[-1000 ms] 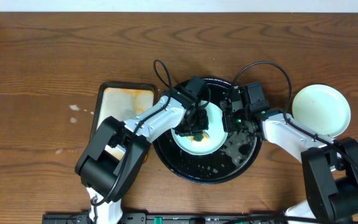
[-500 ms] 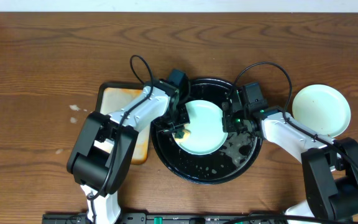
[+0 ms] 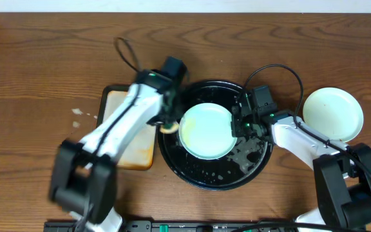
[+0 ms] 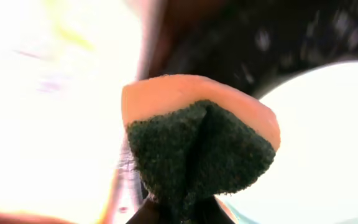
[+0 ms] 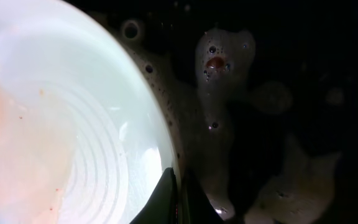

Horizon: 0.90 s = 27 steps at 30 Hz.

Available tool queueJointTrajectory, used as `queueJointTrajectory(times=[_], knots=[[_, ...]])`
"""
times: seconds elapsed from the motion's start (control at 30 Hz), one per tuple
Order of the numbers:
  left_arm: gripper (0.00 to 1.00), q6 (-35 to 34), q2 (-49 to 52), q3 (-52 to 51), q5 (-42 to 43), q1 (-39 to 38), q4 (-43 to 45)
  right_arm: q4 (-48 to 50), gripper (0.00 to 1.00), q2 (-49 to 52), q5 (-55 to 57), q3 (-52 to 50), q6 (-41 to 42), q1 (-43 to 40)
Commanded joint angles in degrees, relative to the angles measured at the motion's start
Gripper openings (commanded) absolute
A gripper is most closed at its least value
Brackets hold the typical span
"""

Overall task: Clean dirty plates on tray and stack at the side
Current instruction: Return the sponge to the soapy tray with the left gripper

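A pale mint-blue plate [image 3: 206, 131] lies in the black tray [image 3: 201, 173], which holds soapy foam. My right gripper [image 3: 237, 127] is shut on the plate's right rim; the right wrist view shows the plate [image 5: 73, 124] with a faint orange smear at its left and the fingers [image 5: 178, 199] pinching its edge. My left gripper [image 3: 168, 124] is shut on an orange-and-green sponge [image 4: 201, 146] at the tray's left rim, beside the plate. A second pale plate [image 3: 332, 114] sits on the table to the right of the tray.
A rectangular cream tray stained orange [image 3: 131, 122] lies left of the black tray, under my left arm. Foam patches [image 5: 229, 68] float in the black tray. Cables loop above both arms.
My left gripper has carried the sponge leftward off the plate's middle to the tray's left rim. The plate's orange smear still shows faintly. The right gripper has stayed on the rim.
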Motion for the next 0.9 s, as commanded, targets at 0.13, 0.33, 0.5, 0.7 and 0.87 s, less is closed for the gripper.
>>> queueJointTrajectory(times=[0.13,0.33,0.5,0.7,0.87], knots=[[0.09,1.29,-8.35,1.55,-6.56,8.79,-3.72,-2.01,0.01,-6.03,10.8,-2.1,-2.38,-1.31],[0.1,3.19,-8.13,-2.62,-6.58,17.73,-2.86,-4.17,0.01,-14.19,10.84,-2.1,-7.15,-0.2],[0.16,10.67,-8.07,-7.91,-4.13,22.67,1.75,-5.31,0.01,-21.03,11.61,-2.1,-8.79,0.94],[0.25,16.83,-7.39,-10.6,-3.76,22.56,4.04,-9.64,0.23,-21.2,9.18,-2.1,-5.51,0.76],[0.59,18.32,-7.08,-11.02,-3.69,22.56,4.57,-10.75,0.47,-17.68,3.02,-2.1,-5.29,0.72]])
